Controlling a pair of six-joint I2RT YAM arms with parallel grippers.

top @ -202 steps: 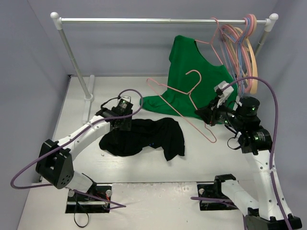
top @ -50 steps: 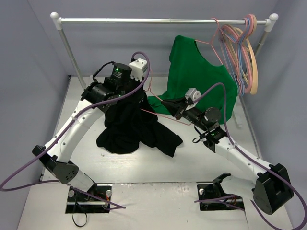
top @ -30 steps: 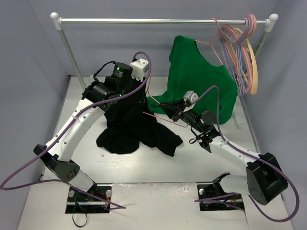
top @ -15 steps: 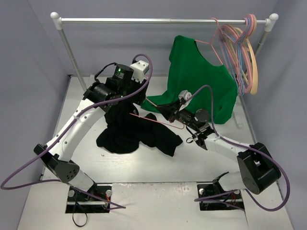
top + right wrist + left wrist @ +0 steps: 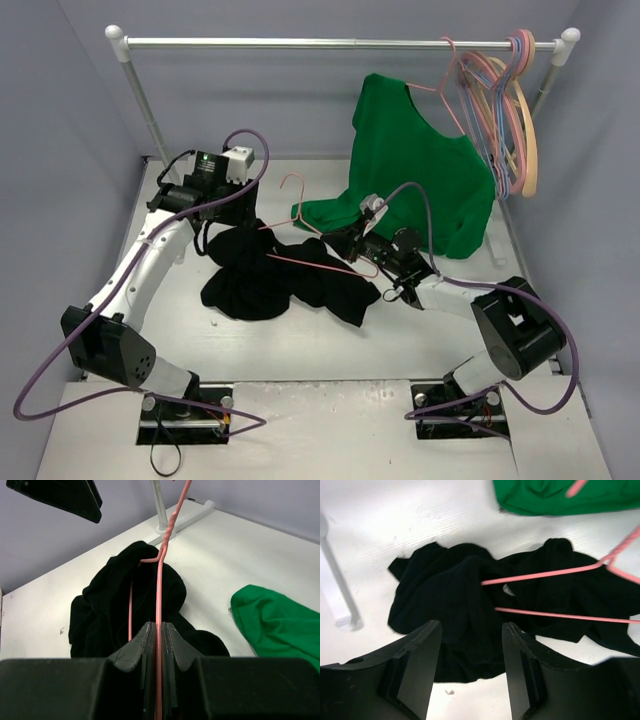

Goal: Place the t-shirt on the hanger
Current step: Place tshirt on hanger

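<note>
Released since the earlier frame, the t-shirt lies heaped on the worktop. We log the left pincer agape above it, empty; the right pincer clamped on the hanger, which is threaded into the cloth.

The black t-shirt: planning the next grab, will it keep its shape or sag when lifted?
Likely floppy: the t-shirt lies in a crumpled heap of soft folds. It spreads wide, so one pinch would probably lift only part, the rest trailing. It may slip along the thin wire hanger poking into it.
</note>
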